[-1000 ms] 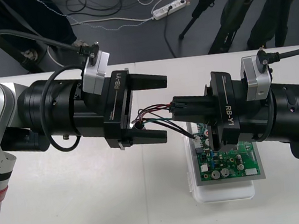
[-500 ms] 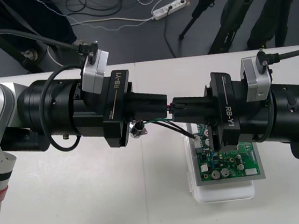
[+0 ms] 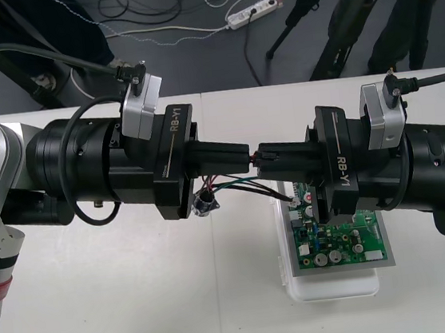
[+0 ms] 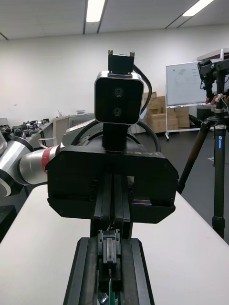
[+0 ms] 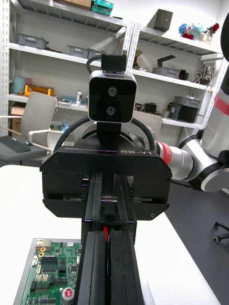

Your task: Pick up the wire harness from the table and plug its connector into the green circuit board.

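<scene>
Above the table's middle my two grippers meet tip to tip. The left gripper (image 3: 247,154) is shut on the harness's red wires (image 5: 104,233), which show between its fingers (image 5: 95,271). The right gripper (image 3: 260,156) faces it, shut on the same end of the harness. Below them the round metal socket (image 3: 205,204) hangs free. Green and black wires (image 3: 240,183) slope from it to the near corner of the green circuit board (image 3: 340,241). I cannot tell whether that end touches the board. A green wire (image 4: 110,288) runs between the right gripper's fingers (image 4: 88,271).
The board sits on a white base (image 3: 333,286) at the table's right, partly under the right arm. Bare table lies to the left and front of the base. The table's far edge runs just behind both arms.
My left gripper has gone from wide open to shut on the wires. The socket has dropped slightly below the left fingers. The right arm has not moved.
</scene>
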Robot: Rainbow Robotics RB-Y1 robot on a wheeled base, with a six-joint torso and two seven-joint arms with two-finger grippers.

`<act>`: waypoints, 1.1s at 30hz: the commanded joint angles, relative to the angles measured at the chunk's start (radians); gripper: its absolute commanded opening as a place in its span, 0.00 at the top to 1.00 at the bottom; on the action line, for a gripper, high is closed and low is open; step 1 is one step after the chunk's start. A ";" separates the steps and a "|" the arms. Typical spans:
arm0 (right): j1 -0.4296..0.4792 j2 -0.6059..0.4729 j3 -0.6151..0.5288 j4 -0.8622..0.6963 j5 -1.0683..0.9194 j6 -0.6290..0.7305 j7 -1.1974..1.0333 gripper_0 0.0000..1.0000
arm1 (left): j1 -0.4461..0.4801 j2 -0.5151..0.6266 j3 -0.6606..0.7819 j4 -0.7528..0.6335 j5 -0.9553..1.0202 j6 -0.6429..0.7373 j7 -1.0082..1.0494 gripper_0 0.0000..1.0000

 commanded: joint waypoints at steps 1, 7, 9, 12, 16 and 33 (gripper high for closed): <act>0.006 0.014 -0.023 -0.037 -0.001 -0.007 0.012 1.00 | -0.039 0.026 -0.014 -0.009 0.016 0.045 0.047 1.00; 0.006 0.014 -0.033 -0.037 -0.002 -0.007 0.012 0.65 | -0.041 0.026 -0.014 -0.009 0.021 0.045 0.047 1.00; 0.006 0.014 -0.034 -0.037 -0.002 -0.007 0.012 0.40 | -0.039 0.026 -0.014 -0.009 0.021 0.045 0.047 1.00; 0.006 0.014 -0.037 -0.037 -0.002 -0.009 0.014 0.01 | -0.039 0.026 -0.014 -0.009 0.019 0.045 0.047 1.00; 0.006 0.014 -0.042 -0.037 -0.002 -0.007 0.009 0.00 | -0.039 0.026 -0.014 -0.009 0.021 0.045 0.047 1.00; 0.006 0.008 -0.054 -0.037 -0.001 -0.017 0.008 0.00 | -0.024 0.046 -0.011 -0.008 0.019 0.044 0.047 1.00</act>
